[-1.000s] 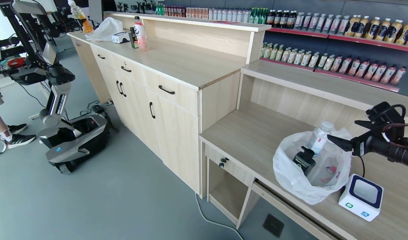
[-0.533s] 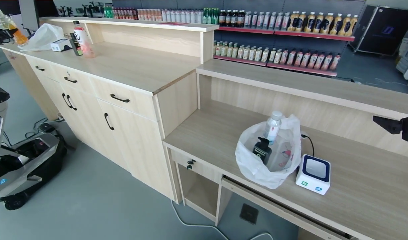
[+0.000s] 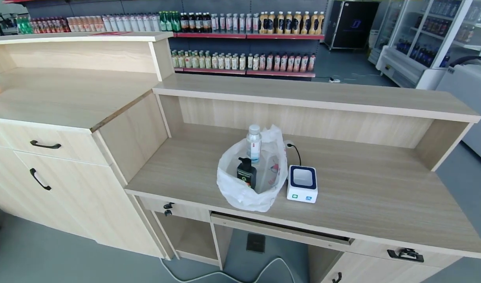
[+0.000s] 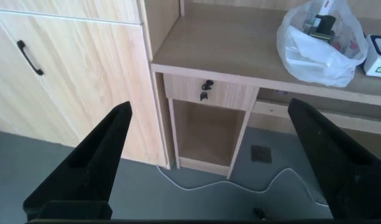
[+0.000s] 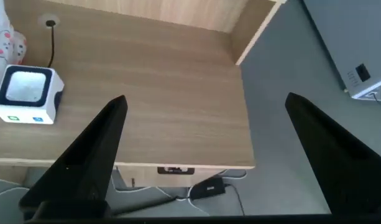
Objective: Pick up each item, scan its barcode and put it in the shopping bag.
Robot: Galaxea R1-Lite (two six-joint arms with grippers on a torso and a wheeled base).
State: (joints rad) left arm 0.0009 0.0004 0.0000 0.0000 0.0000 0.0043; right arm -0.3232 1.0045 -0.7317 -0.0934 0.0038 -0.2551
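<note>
Left pincer and right pincer gape empty; bottles sit in the bag beside the scanner. Bagging looks done; next, hunt for leftovers.

So the left gripper has its two dark fingers splayed wide, tapering to narrow tips that point away from the wrist camera. The right gripper is pretty much the same deal, fingers spread far apart. Both are angled forward and down.
</note>
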